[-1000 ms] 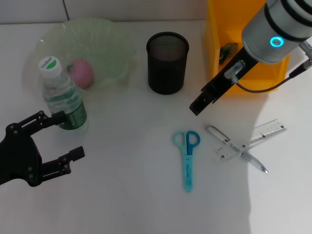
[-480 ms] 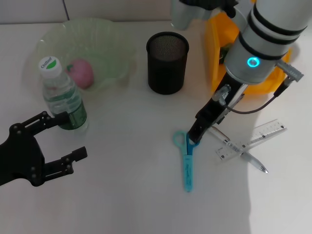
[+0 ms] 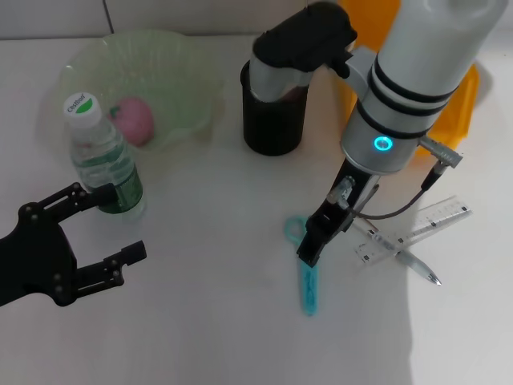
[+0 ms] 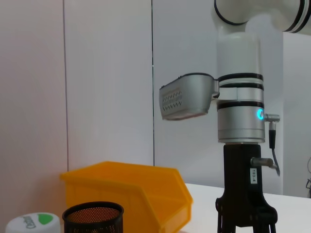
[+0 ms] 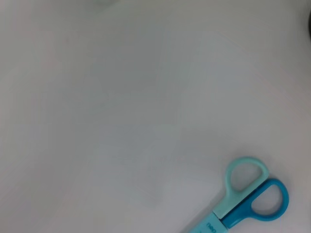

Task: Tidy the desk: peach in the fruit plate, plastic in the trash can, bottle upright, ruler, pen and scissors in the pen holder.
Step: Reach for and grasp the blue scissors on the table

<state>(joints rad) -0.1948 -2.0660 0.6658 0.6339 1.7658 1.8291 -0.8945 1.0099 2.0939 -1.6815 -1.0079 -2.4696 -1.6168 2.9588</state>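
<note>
The blue scissors (image 3: 309, 287) (image 5: 248, 194) lie flat on the white desk, and my right gripper (image 3: 313, 243) hangs over their handles, hiding them in the head view. A clear ruler (image 3: 429, 222) and a white pen (image 3: 403, 254) lie crossed to the right of it. The black mesh pen holder (image 3: 272, 128) (image 4: 93, 218) stands behind. A pink peach (image 3: 133, 120) rests in the green fruit plate (image 3: 176, 72). The bottle (image 3: 102, 156) stands upright beside my open left gripper (image 3: 108, 228), which holds nothing. Plastic is in view.
The yellow trash can (image 3: 365, 20) (image 4: 131, 194) stands at the back right, mostly hidden behind my right arm. The right arm's wrist camera reaches over the pen holder. Bare desk lies between the bottle and the scissors.
My right arm has swung from over the yellow trash can down and left, ending over the scissors' handles. The left gripper has barely moved.
</note>
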